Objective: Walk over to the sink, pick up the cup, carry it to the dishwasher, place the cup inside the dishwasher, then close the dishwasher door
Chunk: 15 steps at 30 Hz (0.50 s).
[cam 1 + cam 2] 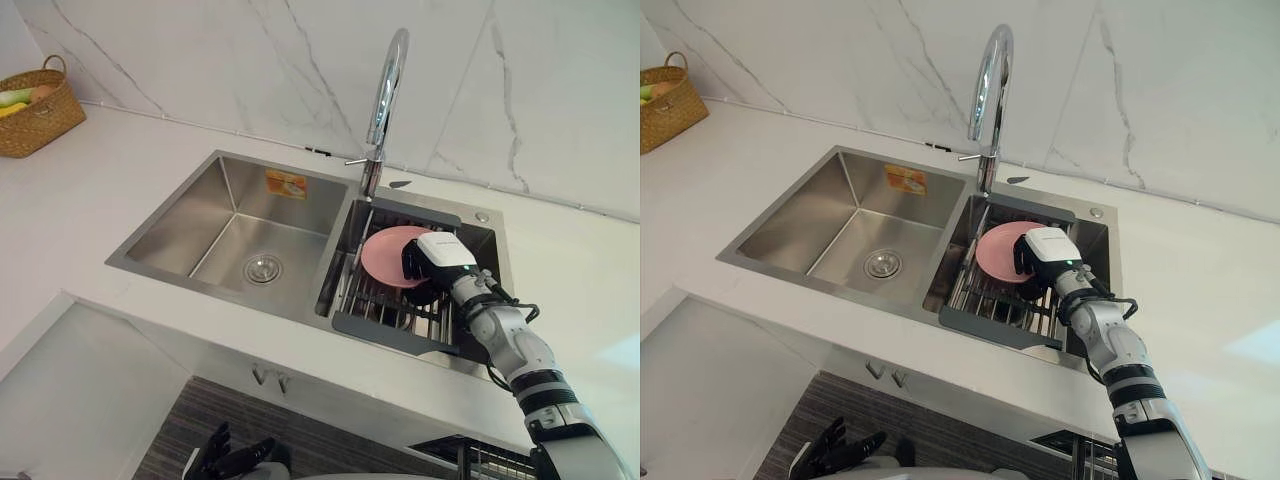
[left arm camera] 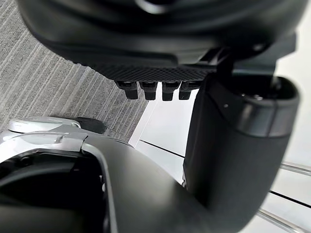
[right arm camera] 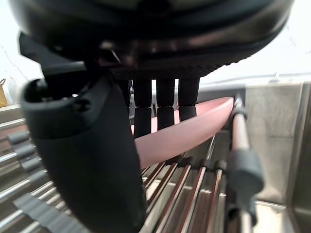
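Left hand (image 1: 235, 458) hangs low, fingers loose. Right hand (image 1: 438, 258) lays straight fingers (image 3: 165, 104) on the tilted pink plate (image 1: 385, 255) in the dish rack (image 1: 385, 330), gripping the plate's edge.

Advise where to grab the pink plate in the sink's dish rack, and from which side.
Take the pink plate by its raised rim on the robot's right, coming from above. It leans tilted on the dish rack, so that edge stands clear of the bars; fingers likely fit behind it, thumb in front. The right hand is at that edge.
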Motion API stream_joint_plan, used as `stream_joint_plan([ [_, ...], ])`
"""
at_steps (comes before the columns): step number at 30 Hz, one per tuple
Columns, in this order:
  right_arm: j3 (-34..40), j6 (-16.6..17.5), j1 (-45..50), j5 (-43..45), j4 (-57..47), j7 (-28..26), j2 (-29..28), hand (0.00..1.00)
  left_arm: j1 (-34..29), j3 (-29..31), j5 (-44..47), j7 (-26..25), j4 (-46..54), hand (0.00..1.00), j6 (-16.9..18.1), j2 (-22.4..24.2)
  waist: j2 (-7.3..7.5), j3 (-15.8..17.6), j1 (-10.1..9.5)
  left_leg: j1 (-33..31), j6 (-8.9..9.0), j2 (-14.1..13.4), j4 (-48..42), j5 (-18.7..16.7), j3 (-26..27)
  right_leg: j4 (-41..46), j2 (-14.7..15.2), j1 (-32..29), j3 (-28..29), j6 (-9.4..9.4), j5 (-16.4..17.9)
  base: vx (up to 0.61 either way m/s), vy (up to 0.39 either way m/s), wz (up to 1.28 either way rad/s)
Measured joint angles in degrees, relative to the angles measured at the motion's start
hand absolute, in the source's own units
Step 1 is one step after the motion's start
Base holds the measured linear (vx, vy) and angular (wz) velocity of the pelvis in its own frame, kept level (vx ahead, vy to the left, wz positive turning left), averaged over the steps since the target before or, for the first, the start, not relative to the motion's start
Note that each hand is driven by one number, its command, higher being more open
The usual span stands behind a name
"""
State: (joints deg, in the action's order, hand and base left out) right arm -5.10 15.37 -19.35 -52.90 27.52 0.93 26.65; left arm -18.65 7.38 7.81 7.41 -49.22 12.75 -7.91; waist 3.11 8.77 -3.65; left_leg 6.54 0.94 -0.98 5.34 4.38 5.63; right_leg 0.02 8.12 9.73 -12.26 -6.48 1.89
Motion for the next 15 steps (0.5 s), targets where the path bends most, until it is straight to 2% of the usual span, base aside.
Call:
stream_joint_plan([
  [9, 0.5, 0.4, 2.5, 2.1, -3.8, 0.0, -0.6, 0.0, 0.0, 0.0, 0.0, 0.1, 0.0, 1.0, 0.2, 0.1, -0.11, 0.0, 0.01, 0.0, 0.01, -0.3, 0.0, 0.0, 0.4, 0.0, 0.0, -0.1, 0.5, 0.0, 0.0, 0.0, 0.0, -0.02],
  [15, 3.1, 1.5, 6.4, 4.8, -12.9, 0.1, -1.1, 0.0, -0.1, 0.0, 0.0, 0.1, -0.3, 1.0, 0.7, 0.1, -0.23, -0.1, 0.4, 0.0, 0.05, -0.3, 0.0, -0.1, 1.3, 0.2, 0.0, -0.7, 1.4, 0.01, 0.0, 0.0, -0.002, -0.07],
])
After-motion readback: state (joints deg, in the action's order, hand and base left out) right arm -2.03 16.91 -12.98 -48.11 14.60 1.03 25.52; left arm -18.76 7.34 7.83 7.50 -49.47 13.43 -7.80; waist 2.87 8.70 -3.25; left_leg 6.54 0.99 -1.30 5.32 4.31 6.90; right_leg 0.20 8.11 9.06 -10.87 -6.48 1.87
